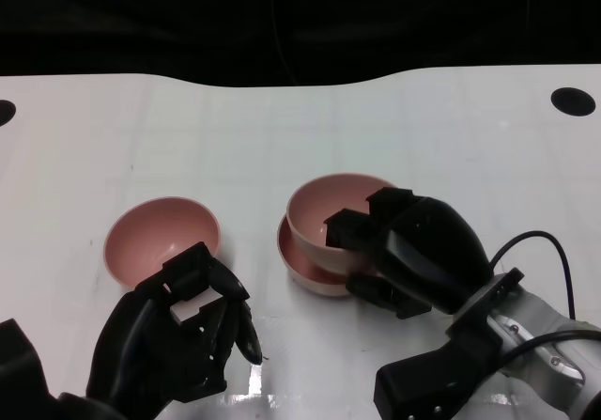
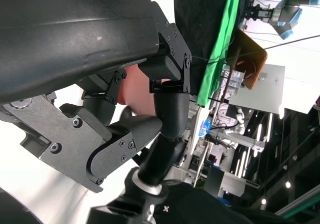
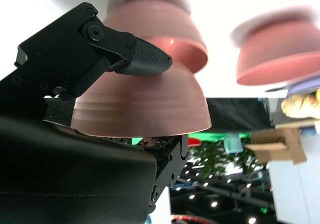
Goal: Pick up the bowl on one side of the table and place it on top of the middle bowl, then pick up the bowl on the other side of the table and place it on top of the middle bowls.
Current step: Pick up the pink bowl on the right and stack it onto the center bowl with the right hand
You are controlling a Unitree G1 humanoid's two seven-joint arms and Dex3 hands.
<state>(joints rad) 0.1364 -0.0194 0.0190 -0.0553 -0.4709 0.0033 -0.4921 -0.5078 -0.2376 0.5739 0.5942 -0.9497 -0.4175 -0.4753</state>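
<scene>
The right robot hand [image 1: 399, 241] grips the upper pink bowl [image 1: 333, 209] by its near rim, fingers inside and outside the wall, and holds it over the middle bowl [image 1: 302, 268]. In the head view the held bowl sits tilted and off-centre, and the middle bowl's rim shows on its left. The right wrist view shows a gap between the two, so the held one looks not yet seated.

The third bowl [image 1: 160, 237] stands alone on the white counter [image 1: 282, 138], to the left of the middle bowl and a little apart from it. The left robot hand [image 1: 188, 331] hangs just on the near side of that bowl with nothing in it, fingers curled loosely inward — I cannot tell whether they touch its rim.

My guess is that the first stacking step is nearly done. The risk lies in the release: if the fingers let go while the bowl is tilted and off-centre, it may land skewed, rock, or slide off and push the middle bowl across the counter. A finger caught between the two rims could also lift or drag the stack on withdrawal — and a crooked stack would make the second placement less secure.
</scene>
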